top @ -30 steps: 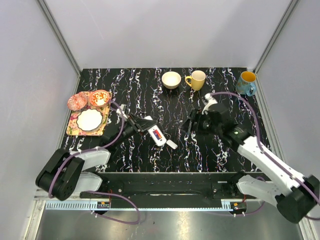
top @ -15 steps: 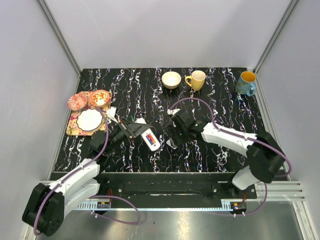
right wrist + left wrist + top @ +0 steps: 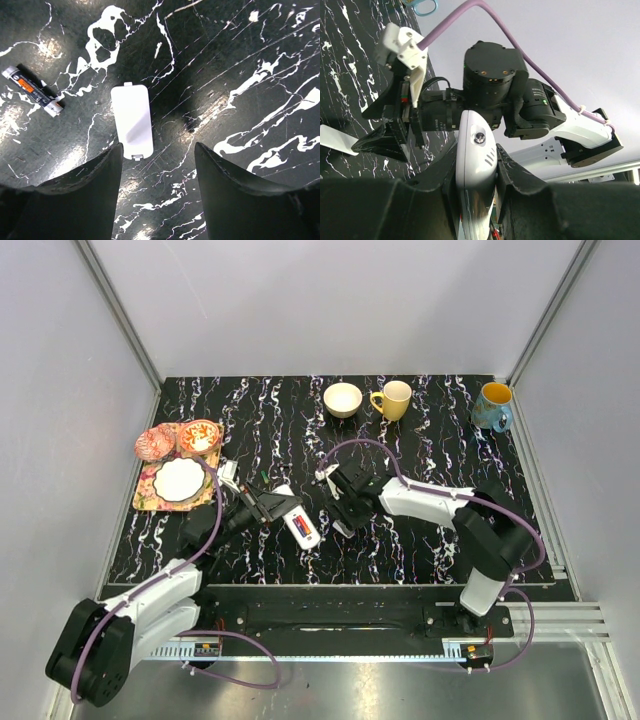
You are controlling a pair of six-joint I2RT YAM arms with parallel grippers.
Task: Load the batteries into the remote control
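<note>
My left gripper (image 3: pixel 283 510) is shut on the remote control (image 3: pixel 299 521), a slim white handset with a red and blue patch on its upper face. The left wrist view shows the remote control (image 3: pixel 476 165) clamped between both fingers, pointing toward the right arm. My right gripper (image 3: pixel 343 514) hovers low over the table just right of the remote, open and holding nothing. Under my right gripper (image 3: pixel 157 150) lies a white battery cover (image 3: pixel 131 121), flat on the marble. One of the batteries (image 3: pixel 32 91), dark with an orange band, rests to the cover's left.
At the back stand a cream bowl (image 3: pixel 343 400), a yellow mug (image 3: pixel 393 399) and a blue mug (image 3: pixel 492 406). At the left, a floral placemat (image 3: pixel 146 497) carries a white plate (image 3: pixel 179 479), with two red dishes (image 3: pixel 199 435) behind it.
The right arm has swung left from the table's middle right to beside the remote, above the cover, and its jaws have narrowed a little. The left arm drew the remote slightly left.
</note>
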